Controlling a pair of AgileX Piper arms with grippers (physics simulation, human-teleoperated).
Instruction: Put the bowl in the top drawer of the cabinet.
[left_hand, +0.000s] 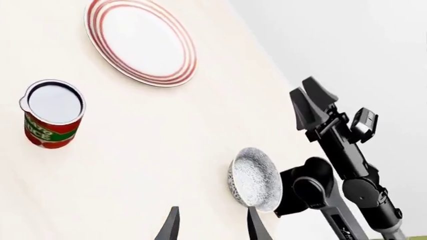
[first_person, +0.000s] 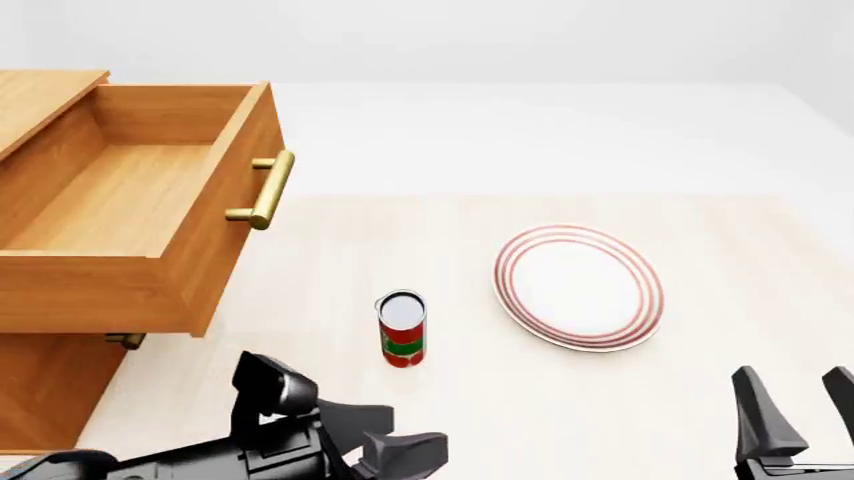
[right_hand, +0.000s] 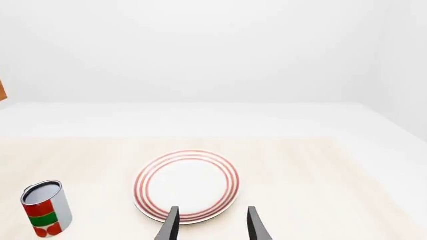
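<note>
The bowl (left_hand: 255, 179), blue-grey floral with a pale rim, shows only in the left wrist view, on the table close to the right arm's lower joints. My left gripper (left_hand: 212, 227) is open and empty, a short way from the bowl. In the front view it (first_person: 407, 452) lies low at the near edge. The right gripper (first_person: 798, 405) is open and empty at the near right, with its fingers (right_hand: 172, 224) pointing at the plate. The cabinet (first_person: 40, 400) stands at the left with its top drawer (first_person: 234, 200) pulled out and bare inside.
A white plate with red rings (first_person: 578, 286) lies right of centre. A red and green can (first_person: 402, 328) stands upright between the plate and the cabinet. The brass handle (first_person: 267, 190) sticks out from the drawer front. A lower handle (first_person: 123, 340) shows beneath the drawer.
</note>
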